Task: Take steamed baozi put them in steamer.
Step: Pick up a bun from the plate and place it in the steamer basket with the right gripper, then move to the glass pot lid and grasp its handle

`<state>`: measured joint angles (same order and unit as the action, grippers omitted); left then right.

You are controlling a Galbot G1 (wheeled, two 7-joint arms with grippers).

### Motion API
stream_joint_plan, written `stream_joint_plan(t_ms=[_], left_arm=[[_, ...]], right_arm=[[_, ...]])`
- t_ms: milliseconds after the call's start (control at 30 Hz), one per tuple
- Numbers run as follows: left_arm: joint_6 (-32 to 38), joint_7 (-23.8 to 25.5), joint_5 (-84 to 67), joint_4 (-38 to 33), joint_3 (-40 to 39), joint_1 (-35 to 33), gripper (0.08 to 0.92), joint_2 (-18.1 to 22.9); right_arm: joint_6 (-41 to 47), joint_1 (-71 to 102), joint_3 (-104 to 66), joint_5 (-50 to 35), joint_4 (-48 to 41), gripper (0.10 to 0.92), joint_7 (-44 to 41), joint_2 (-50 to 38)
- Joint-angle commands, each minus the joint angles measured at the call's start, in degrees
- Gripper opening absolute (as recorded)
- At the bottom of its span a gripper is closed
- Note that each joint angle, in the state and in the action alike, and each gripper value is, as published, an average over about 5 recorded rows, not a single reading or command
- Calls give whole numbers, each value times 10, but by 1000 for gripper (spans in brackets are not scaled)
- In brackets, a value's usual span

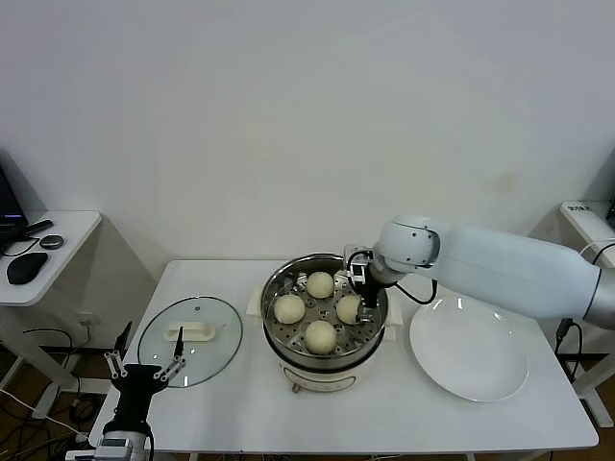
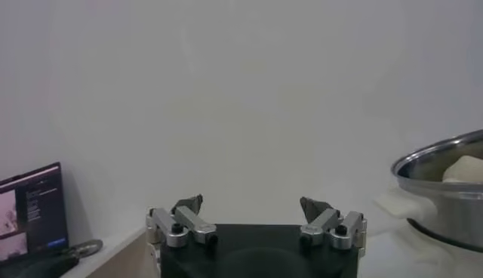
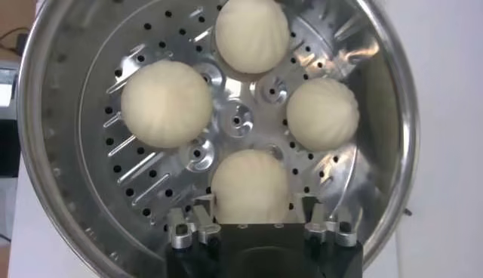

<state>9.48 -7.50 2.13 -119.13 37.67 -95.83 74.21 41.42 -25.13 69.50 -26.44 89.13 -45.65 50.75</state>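
Parked high above the near left corner of the table (image 1: 384,423), the robot's left gripper (image 1: 146,369) hangs idle with its fingers spread wide and nothing between them, just short of the flat glass lid (image 1: 190,340) lying on the tabletop. At centre stands the steamer (image 1: 325,370), and all four steamed baozi (image 1: 321,336) sit on its perforated basket floor, spaced in a ring and apart from one another. The right arm reaches in from the right over the pot's rim, its right gripper (image 1: 363,309) down inside the basket at the bun nearest that side. From the right wrist view, the gripper (image 3: 260,215) has its fingers either side of that bun (image 3: 250,185), which rests on the steel floor; the jaws look parted about it rather than squeezing, though whether they touch the dough cannot be told for certain. Beside the steamer to the right, the white plate (image 1: 469,348) holds no bun. Judged from this, the loading is all but finished: every bun is in the pot, and what remains appears to be clearing the right arm out of the basket.
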Motion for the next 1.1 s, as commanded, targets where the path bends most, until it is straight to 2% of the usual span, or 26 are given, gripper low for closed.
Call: stream_joint_plan(t_ms=[33, 200, 367, 467, 600, 700, 800, 1000, 1100], left_arm=[[-1, 1, 0, 4, -3, 4, 823, 0], [-1, 1, 0, 11, -6, 9, 823, 1], [2, 2, 0, 13, -9, 9, 823, 3], [4, 2, 1, 14, -12, 9, 823, 4], [6, 2, 2, 16, -17, 9, 823, 4], [9, 1, 2, 23, -20, 14, 823, 6], [11, 0, 4, 32, -22, 19, 823, 7], [11, -8, 18, 39, -26, 18, 823, 11], [10, -14, 34, 45, -33, 17, 823, 10]], right_arm=[[2, -11, -44, -22, 63, 810, 8, -53], [1, 15, -104, -43, 111, 822, 56, -126], [-25, 118, -214, -95, 171, 823, 189, -225], [-75, 282, -357, -114, 201, 823, 280, -276], [-187, 604, -627, -108, 223, 823, 380, -298], [-277, 790, -791, -52, 218, 823, 414, -257], [-370, 907, -907, 39, 204, 823, 420, -161], [-528, 1047, -1038, 198, 191, 823, 382, 66], [-571, 1085, -1091, 244, 195, 823, 354, 158]])
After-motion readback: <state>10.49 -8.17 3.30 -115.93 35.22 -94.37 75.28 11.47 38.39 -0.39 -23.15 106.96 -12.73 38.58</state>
